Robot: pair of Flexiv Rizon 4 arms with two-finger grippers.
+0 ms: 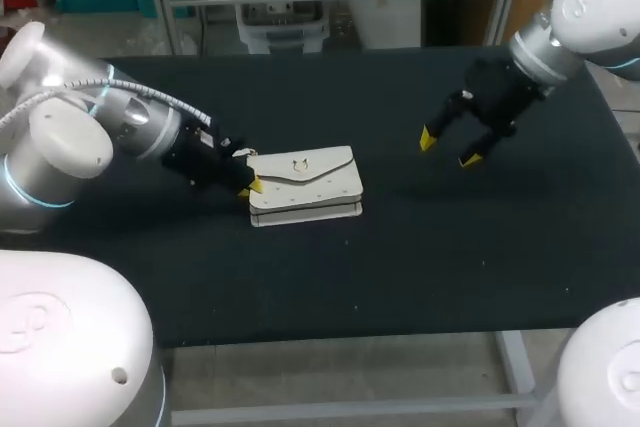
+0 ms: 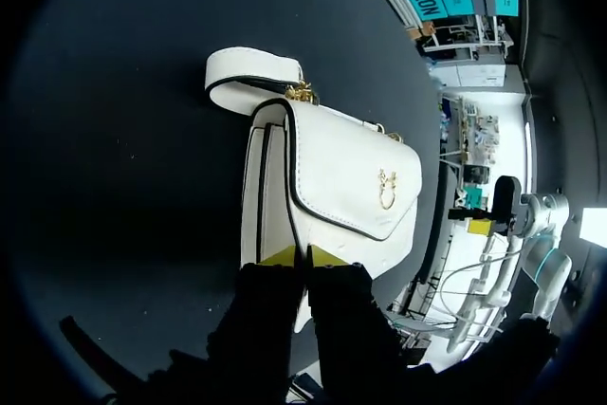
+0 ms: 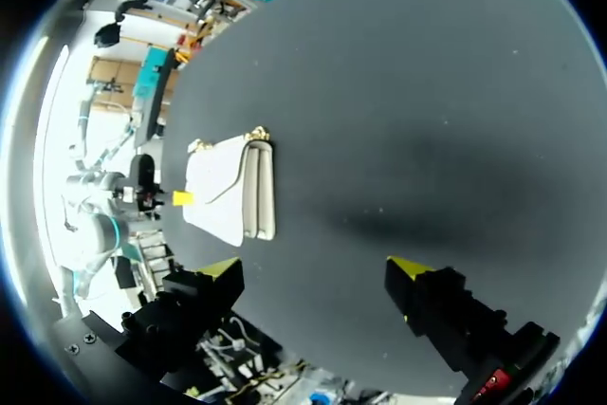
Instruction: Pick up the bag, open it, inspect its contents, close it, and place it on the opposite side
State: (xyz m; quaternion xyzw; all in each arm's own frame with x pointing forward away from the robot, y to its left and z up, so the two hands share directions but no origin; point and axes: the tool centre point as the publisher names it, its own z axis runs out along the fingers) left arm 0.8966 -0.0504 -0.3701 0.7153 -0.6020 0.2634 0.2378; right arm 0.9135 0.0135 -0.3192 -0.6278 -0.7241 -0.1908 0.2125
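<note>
We're pinching the left end of the white bag (image 1: 305,185), lying flat just left of centre on the table (image 1: 450,257), with our left claw (image 1: 250,184), likely to lift it, our right claw (image 1: 448,148) hanging spread at upper right, probably for the flap.

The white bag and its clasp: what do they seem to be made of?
The bag looks like smooth white leather or imitation leather: an even, faintly glossy face with dark-edged seams. Its clasp looks like gold-coloured metal, by its shine.
</note>
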